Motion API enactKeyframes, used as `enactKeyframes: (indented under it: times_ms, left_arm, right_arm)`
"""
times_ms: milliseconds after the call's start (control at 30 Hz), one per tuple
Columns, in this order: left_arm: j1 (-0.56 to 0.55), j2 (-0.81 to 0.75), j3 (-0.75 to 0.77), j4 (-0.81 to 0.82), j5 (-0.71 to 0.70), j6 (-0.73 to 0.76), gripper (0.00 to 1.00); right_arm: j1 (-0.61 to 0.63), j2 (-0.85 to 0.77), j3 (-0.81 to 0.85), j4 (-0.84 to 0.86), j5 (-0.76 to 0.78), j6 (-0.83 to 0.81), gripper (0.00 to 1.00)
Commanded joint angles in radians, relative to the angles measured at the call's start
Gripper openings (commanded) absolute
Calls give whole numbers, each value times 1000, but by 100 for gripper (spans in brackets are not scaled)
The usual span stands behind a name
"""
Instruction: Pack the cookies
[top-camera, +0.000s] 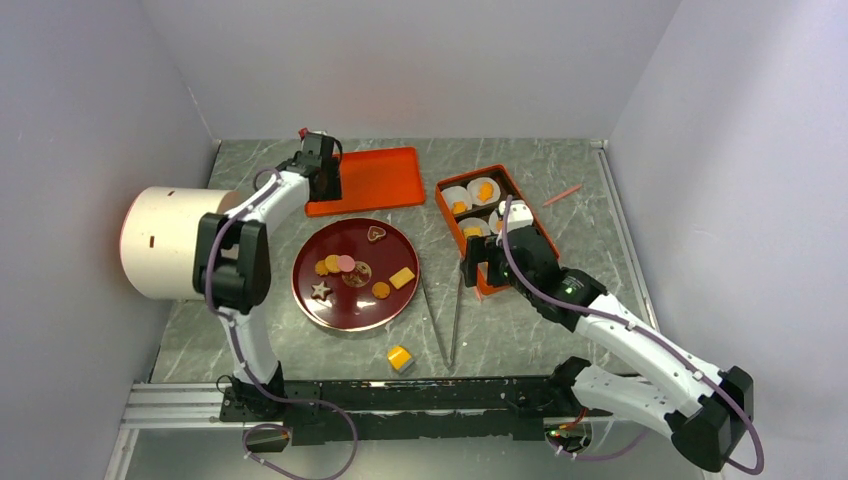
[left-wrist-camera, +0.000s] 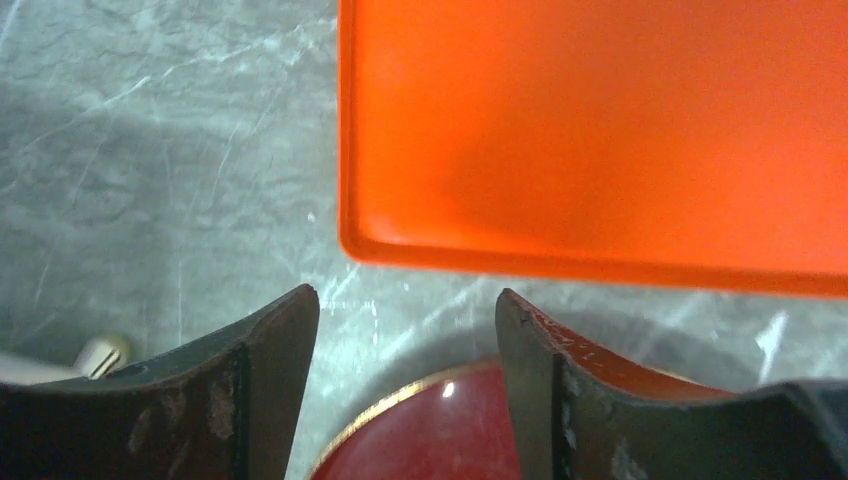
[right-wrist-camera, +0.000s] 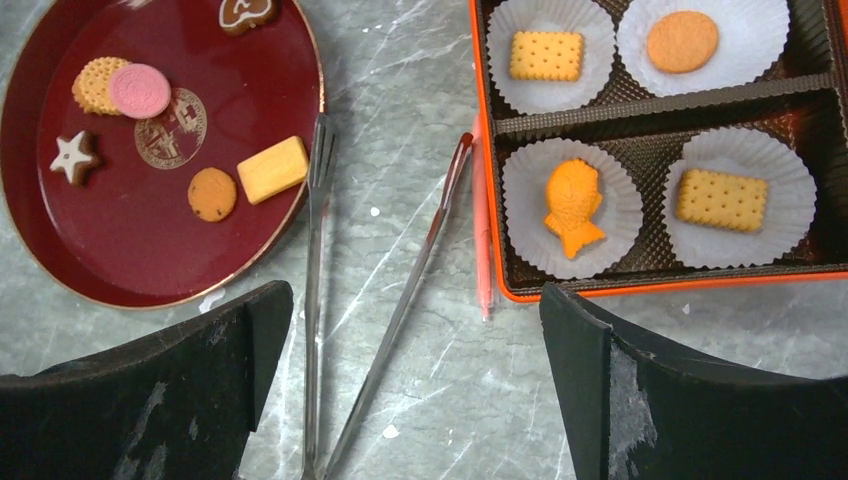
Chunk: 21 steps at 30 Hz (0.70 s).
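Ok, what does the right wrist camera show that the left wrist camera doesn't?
Only the right wrist: cookies on the plate, metal tongs, a thin pink stick, and the orange box holding four more cookies in white paper cups. Only the left wrist: a corner of the flat orange tray. Both: the gold-rimmed dark red plate and the grey marble table.

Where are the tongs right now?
In the right wrist view the tongs lie on the table, dark red plate on their left, orange box on their right, just ahead of the open right gripper.
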Motion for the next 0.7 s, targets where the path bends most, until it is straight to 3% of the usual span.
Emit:
enactKeyframes:
  times_ms: [0,400,667]
  left_arm:
    - [62,120,129,-44,62,52,68]
    - [142,300,234,-44,139,72,51]
    - [162,314,181,-21,203,62,30]
  right_arm:
    - [0,11,19,23,71,23,100]
    - [-1,86,50,11,126,39,100]
    - [0,129,80,35,142,14,100]
